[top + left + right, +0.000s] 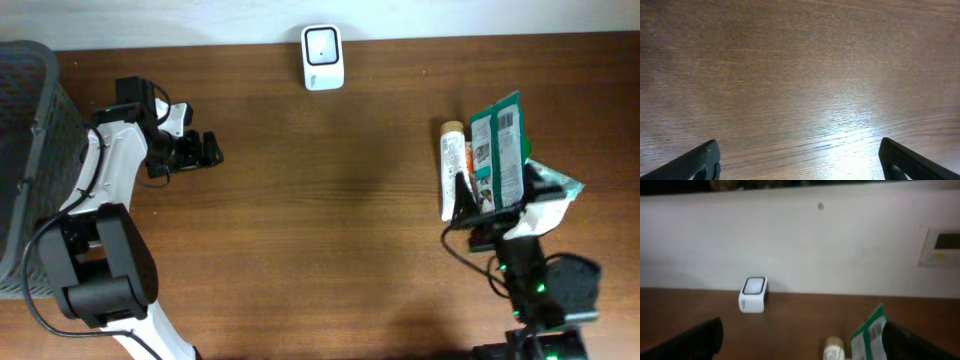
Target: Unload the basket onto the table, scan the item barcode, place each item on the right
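— Starting with the arms: how are the left fingers (695, 162) standing?
— They are standing wide apart and holding nothing. They are hanging over bare wood of the surface (330, 200), near the dark basket (25, 110) at the left edge.
— And the right fingers (695, 341)?
— They are also spreading wide and pointing toward the back wall. The green packet (500, 150) and a white tube (453, 165) are showing between them. Whether the fingers are touching either item, I cannot tell.
— Where is the packet lying?
— It is lying on the right side of the surface, just beside the tube, with its barcode facing up. A pale wrapper (552, 200) is lying at its right.
— And the scanner (322, 57)?
— It is sitting at the centre of the back edge, well apart from the items.
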You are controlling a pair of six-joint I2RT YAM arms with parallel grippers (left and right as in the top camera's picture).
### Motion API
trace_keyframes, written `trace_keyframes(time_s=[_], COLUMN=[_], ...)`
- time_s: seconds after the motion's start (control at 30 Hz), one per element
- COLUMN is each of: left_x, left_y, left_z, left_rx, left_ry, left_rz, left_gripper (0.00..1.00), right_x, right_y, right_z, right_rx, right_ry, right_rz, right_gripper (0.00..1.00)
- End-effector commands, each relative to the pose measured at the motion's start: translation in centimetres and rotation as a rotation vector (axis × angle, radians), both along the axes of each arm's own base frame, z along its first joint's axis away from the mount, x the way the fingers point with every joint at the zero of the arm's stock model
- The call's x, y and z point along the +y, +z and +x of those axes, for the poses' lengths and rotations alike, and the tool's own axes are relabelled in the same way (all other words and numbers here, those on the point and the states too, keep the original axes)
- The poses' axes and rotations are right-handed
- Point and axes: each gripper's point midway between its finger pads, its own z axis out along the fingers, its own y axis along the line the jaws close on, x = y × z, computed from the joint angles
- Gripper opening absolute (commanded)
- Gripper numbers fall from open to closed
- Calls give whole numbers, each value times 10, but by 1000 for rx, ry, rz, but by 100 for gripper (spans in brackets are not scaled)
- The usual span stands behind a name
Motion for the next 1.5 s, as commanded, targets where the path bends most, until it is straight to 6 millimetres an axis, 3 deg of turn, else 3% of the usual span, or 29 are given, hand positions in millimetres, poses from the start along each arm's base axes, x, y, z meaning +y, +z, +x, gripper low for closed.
trace_keyframes(time_s=[0.0,0.27,0.5,1.27,1.3,1.37,1.4,1.47], left_x=[0,0,0,1,4,8,12,11], left_y=[7,7,7,7,14,48,79,112], left_z=[2,2,2,2,3,4,6,11], left_rx=[-21,-21,-21,-21,-40,-126,-214,-364], left_ry=[-9,-9,-9,-7,-1,6,8,-37], left_rz=[3,3,3,4,7,44,76,116], left_gripper=[99,99,99,99,99,99,99,99], right_x=[1,0,1,0,0,0,0,0], right_y=[-37,-82,-132,-132,-132,-132,-132,-132], right_z=[-3,-17,-25,-25,-25,-25,-25,-25], right_rx=[-48,-109,81,80,80,80,80,80], right_ry=[0,-3,-10,-13,-13,-13,-13,-13], right_rz=[5,8,-3,-3,-3,-3,-3,-3], right_gripper=[98,98,98,98,98,98,98,98])
